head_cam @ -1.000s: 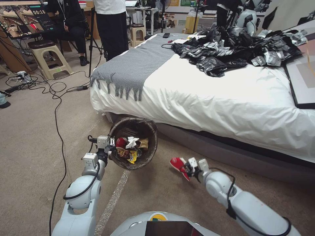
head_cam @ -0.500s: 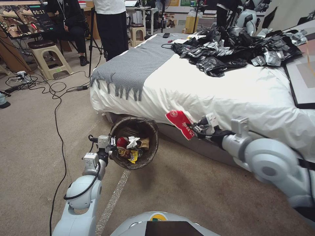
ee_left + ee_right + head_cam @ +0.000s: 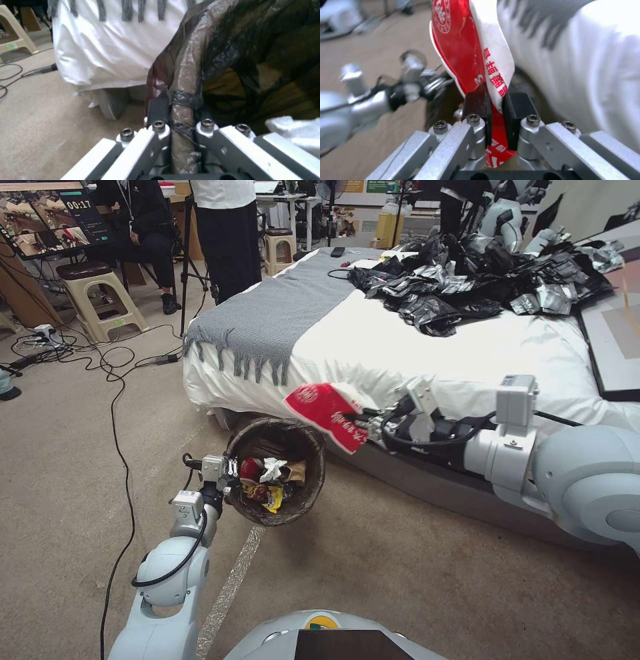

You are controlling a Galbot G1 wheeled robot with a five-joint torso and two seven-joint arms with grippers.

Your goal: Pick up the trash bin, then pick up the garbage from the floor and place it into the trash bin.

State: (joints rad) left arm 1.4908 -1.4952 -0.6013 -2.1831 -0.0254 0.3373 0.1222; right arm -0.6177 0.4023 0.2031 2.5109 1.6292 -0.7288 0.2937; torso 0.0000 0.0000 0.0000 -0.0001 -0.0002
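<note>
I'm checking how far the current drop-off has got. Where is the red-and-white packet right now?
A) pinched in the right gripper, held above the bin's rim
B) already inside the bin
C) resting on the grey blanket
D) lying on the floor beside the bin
A: the right gripper has its jaws shut on the red-and-white packet, just above the rim of the trash bin, which the left gripper holds.

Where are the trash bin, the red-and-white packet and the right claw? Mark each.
trash bin (image 3: 313, 483): head view, bag-lined rim.
red-and-white packet (image 3: 327, 410): head view, red face.
right claw (image 3: 495, 107): right wrist view, between fingertips.
</note>
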